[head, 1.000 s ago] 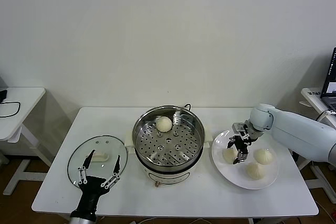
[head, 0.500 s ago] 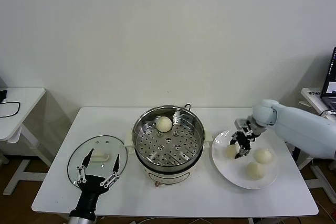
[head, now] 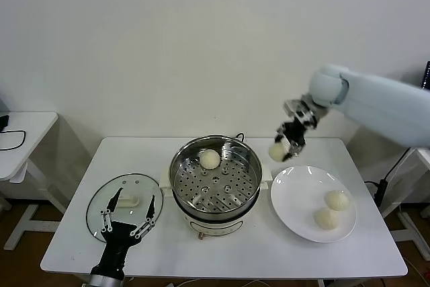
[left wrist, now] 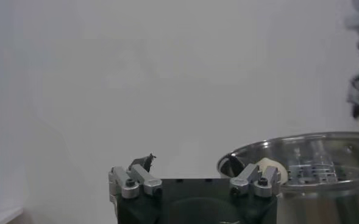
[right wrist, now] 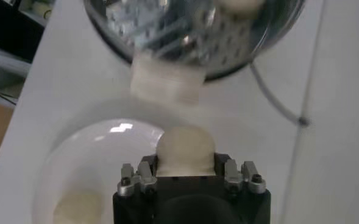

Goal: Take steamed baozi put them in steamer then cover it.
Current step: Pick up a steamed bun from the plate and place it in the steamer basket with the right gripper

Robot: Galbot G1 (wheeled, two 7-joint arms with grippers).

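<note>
While my right gripper [head: 285, 146] carries a baozi [head: 277, 152] clamped at its sides in the air to the right of the steamer, I judge it soft and light — squeeze gently; left gripper [head: 127, 212] waits, jaws apart.

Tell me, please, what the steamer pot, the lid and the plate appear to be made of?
Steamer: polished stainless steel by its mirror shine, on a cream base, likely plastic. Lid: clear glass, table showing through, metal rim. Plate: glossy white, probably ceramic.

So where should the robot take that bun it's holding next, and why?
Probably sideways toward its left, over the shiny round steel steamer. The right gripper is shut on a cream-white dough bun, lifted between the steamer and the flat white plate; one bun already lies on the perforated tray, with room beside it.
</note>
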